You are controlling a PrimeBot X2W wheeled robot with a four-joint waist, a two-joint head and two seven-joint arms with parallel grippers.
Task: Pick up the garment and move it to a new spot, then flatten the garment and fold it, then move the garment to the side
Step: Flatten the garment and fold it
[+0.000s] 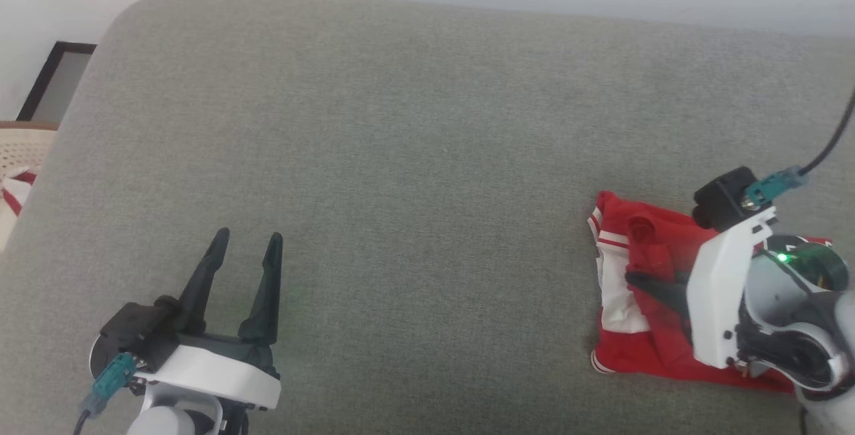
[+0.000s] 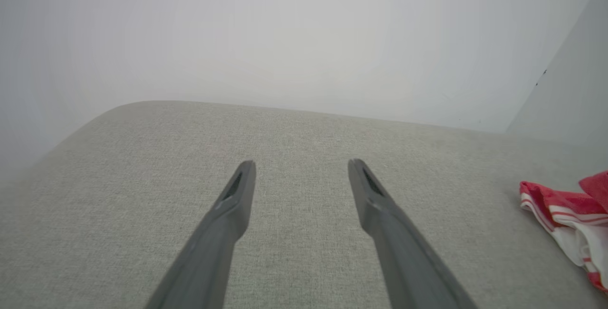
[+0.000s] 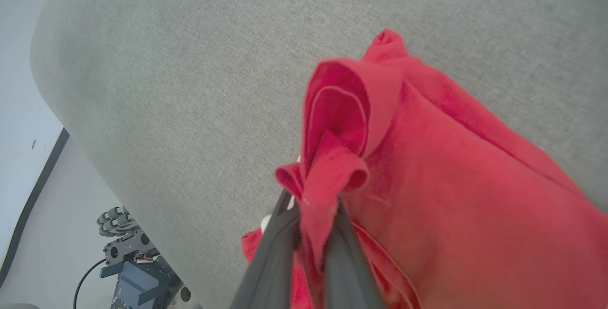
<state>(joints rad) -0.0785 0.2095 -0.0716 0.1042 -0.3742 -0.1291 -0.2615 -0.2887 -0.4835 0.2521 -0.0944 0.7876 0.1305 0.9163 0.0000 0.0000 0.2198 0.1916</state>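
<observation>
Pinching a top fold of the garment (image 3: 451, 204) with the right tool (image 3: 316, 209), clamped on the red cloth.
Holding the left tool (image 1: 248, 236) spread apart and empty over the grey cushion (image 1: 427, 121). Could unfold the bundle, or lose it, through gripping only one thin layer. Lies at the near right; points its striped edge leftward, long axis probably left to right.

Left gripper (image 1: 249, 234) spread wide, right gripper (image 3: 313, 214) clamped on the garment (image 3: 451, 181)
</observation>
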